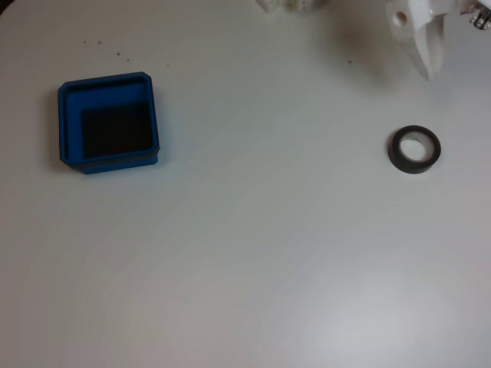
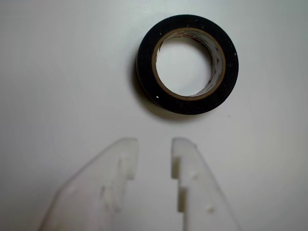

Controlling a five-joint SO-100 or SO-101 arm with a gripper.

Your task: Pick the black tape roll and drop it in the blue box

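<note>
We see a white plastic gripper [image 2: 155, 144]: two translucent, wedge-shaped fingers [image 2: 199, 187] with notched inner edges. In the fixed view its glossy white body [image 1: 418, 31] has a round hole and metal screws.

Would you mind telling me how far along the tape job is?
Nothing is done yet: the black tape roll with its pale core lies flat on the white table, ungrasped. The white two-finger gripper hovers near it, slightly parted. Grasping and dropping into the empty square blue box remain.
</note>
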